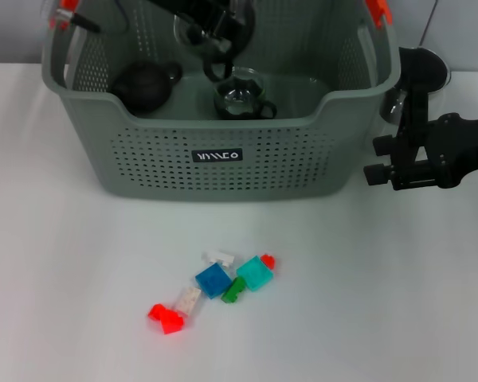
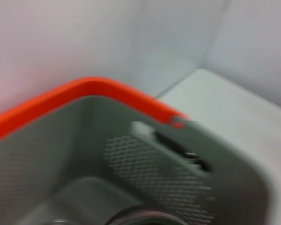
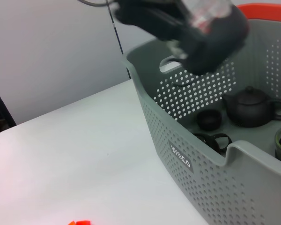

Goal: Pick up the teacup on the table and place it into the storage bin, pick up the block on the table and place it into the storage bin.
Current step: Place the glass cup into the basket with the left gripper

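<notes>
The storage bin (image 1: 223, 171) stands at the back of the table; its inner wall (image 2: 145, 159) fills the left wrist view. On its floor stands a glass teacup (image 1: 240, 97) with a dark handle. My left gripper (image 1: 217, 65) reaches down from above and hangs just over that cup; in the right wrist view it is a dark blur (image 3: 192, 33) above the bin. The blocks (image 1: 223, 282) lie in a loose cluster on the table in front of the bin: blue, teal, green, white and red pieces. My right gripper (image 1: 378, 159) is open and holds nothing, level with the bin's right wall.
A dark teapot (image 1: 146, 83) sits in the bin's left part, also seen as a teapot (image 3: 250, 108) beside a small dark cup (image 3: 208, 119). A glass object on a stand (image 1: 418, 76) is behind the right arm. An orange-red band runs along the bin's back rim.
</notes>
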Available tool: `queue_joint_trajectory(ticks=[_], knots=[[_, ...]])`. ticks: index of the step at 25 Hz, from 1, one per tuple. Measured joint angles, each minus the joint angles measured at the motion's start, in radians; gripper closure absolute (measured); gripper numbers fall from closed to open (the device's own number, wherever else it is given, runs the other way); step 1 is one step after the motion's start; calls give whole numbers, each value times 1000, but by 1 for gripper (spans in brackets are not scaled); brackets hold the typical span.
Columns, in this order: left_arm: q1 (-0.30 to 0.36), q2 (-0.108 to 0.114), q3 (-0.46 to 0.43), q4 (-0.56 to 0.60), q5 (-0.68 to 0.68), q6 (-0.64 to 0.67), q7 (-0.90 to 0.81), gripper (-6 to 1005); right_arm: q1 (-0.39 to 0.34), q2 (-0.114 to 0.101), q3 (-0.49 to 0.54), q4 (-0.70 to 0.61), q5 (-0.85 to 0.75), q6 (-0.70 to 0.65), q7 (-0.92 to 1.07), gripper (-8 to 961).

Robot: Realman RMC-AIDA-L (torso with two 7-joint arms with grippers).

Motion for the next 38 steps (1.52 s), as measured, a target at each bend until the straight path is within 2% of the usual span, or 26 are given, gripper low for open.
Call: queue_joint_trajectory(ticks=[2, 6, 13, 17, 19, 20, 24, 25, 30, 38], knots=[[-27, 7, 22, -72, 53, -94, 2, 952, -1, 1, 3, 0, 0, 0, -1, 308], [-76, 3, 47, -176, 137, -221, 5, 952, 0, 6, 4, 0, 0, 2, -1, 308], [-153, -25, 119, -356, 278, -399, -4, 953, 6, 11, -2, 0, 0, 8, -4, 308], [-158, -56, 130, -369, 333, -443, -5, 953, 6, 11, -3, 0, 0, 10, -6, 308], [-158, -63, 131, -369, 345, -450, -6, 953, 5, 12, -3, 0, 0, 11, -6, 307], [-157, -81, 132, -370, 370, -468, -6, 953, 5, 12, -3, 1, 0, 11, -6, 307], [-153, -102, 133, -370, 398, -496, -2, 953, 5, 13, -3, 1, 0, 13, -7, 307], [-150, -113, 133, -371, 415, -510, 0, 953, 5, 13, -3, 1, 0, 14, -7, 307], [-147, -125, 133, -375, 442, -524, 1, 954, 4, 14, -3, 1, 0, 17, -8, 307], [-146, -132, 159, -409, 455, -548, -4, 952, 4, 18, -3, 1, 0, 18, -8, 307]])
